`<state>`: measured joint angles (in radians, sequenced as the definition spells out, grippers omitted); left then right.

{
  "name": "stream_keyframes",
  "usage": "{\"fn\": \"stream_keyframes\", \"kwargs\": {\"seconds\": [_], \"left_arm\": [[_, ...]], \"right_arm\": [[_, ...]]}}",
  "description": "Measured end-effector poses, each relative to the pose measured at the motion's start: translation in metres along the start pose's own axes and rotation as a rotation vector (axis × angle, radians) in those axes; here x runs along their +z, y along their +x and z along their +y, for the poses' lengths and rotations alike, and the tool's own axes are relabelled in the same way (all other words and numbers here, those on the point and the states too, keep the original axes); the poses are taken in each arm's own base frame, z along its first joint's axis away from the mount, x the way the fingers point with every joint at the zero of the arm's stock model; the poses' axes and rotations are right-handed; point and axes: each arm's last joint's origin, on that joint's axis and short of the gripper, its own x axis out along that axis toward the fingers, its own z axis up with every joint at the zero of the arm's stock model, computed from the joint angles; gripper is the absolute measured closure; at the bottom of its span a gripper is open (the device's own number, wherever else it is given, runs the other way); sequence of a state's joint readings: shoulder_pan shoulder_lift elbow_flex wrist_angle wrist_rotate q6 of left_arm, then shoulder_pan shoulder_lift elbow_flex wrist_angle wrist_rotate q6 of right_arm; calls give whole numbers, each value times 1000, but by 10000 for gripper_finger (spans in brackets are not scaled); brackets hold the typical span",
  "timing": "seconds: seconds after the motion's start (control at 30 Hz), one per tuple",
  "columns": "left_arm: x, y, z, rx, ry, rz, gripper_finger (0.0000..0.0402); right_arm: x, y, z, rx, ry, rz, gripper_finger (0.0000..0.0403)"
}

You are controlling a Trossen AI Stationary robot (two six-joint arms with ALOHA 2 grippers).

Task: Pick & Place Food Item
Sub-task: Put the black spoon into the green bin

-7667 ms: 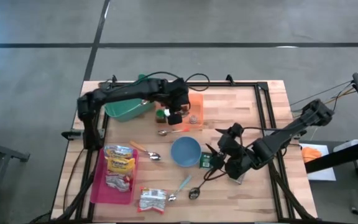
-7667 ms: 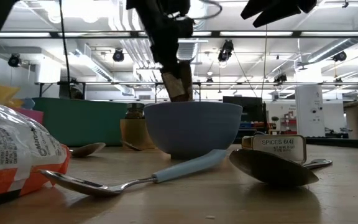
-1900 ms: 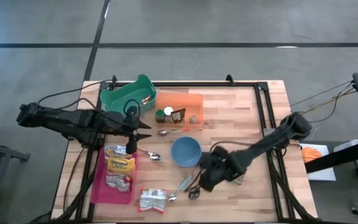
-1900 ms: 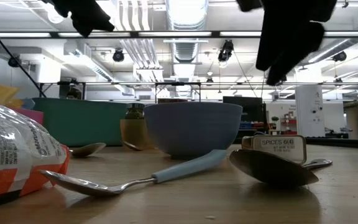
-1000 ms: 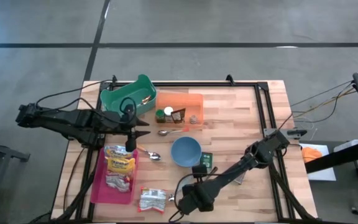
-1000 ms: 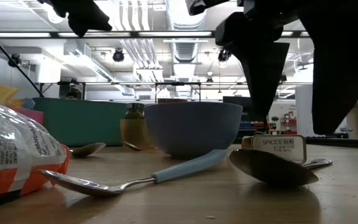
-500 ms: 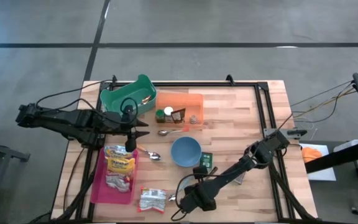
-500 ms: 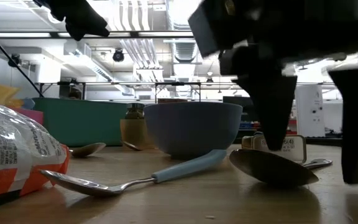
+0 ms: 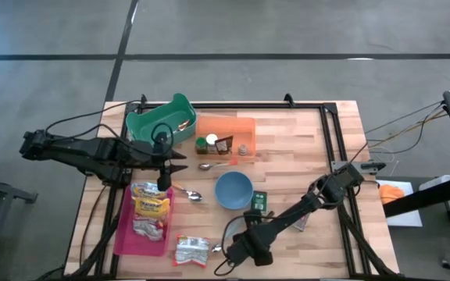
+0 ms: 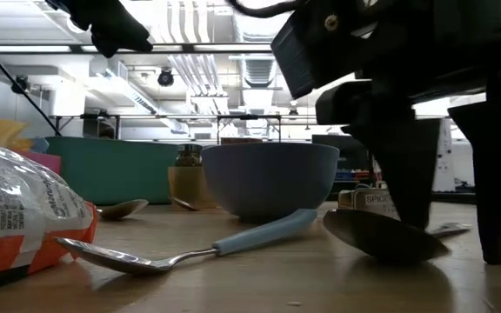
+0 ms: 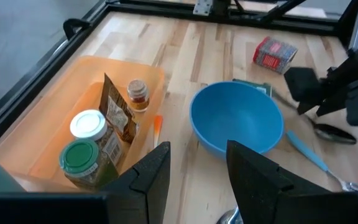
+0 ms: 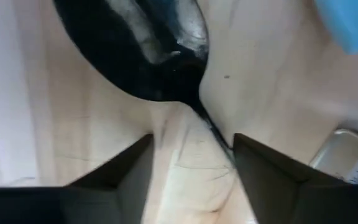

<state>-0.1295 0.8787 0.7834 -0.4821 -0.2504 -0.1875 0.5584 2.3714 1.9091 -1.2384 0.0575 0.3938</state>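
Note:
A dark metal spoon (image 12: 148, 56) lies on the wood near the table's front edge, its bowl (image 10: 381, 236) beside the blue bowl (image 9: 233, 190). My right gripper (image 12: 191, 168) points down over it, open, one finger on either side of the spoon's neck, fingertips down at the table (image 10: 455, 239). In the high view the gripper (image 9: 244, 246) hides the spoon. A red-and-white food packet (image 9: 191, 250) lies at the front edge, and snack bags (image 9: 148, 207) lie in the pink tray. My left gripper (image 11: 197, 180) hangs open and bare above the table's left part (image 9: 182, 161). My right gripper comes at the spoon from above, its fingers across the neck (image 12: 201, 115) where bowl and handle join. The thin handle runs off behind one finger (image 12: 272, 180). I cannot tell whether that finger touches it. The spoon lies flat on the table.
A spice tin (image 9: 258, 201) and a blue-handled spoon (image 9: 229, 232) lie close to my right gripper. An orange tray (image 9: 244, 125) with spice jars and a green bin (image 9: 158, 125) stand at the far side. Two more spoons (image 9: 190, 193) lie left of the bowl.
My right gripper has moved sideways and down to the dark spoon until its fingertips stand at the table, and the gap between its fingers has narrowed. The spoon has stayed where it was.

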Motion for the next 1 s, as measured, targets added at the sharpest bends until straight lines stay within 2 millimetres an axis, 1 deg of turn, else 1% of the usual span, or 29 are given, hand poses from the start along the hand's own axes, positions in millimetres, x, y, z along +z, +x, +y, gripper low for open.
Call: {"fn": "stream_keyframes", "kwargs": {"seconds": [0.2,0.33,0.63,0.73,0.8,0.87,0.93,1.0], "left_arm": [[-2,1,0,0,3,11,242],[-2,1,0,0,3,11,242],[-2,1,0,-1,3,7,242],[0,1,0,-4,-2,-12,242],[2,1,-1,-6,-5,-34,242],[4,1,-1,-10,-10,-56,242],[6,1,-1,-13,-14,-72,242],[6,1,-1,-13,-15,-76,242]], "right_arm": [[3,0,0,31,-14,-11,315],[4,0,1,34,-23,-16,381],[4,-4,1,22,42,-34,390],[4,-11,2,-17,84,-98,391],[4,-19,0,-79,120,-158,391],[0,-33,-2,-157,141,-225,391],[-4,-48,-2,-201,167,-299,392],[-8,-58,-1,-229,199,-343,392]]}}
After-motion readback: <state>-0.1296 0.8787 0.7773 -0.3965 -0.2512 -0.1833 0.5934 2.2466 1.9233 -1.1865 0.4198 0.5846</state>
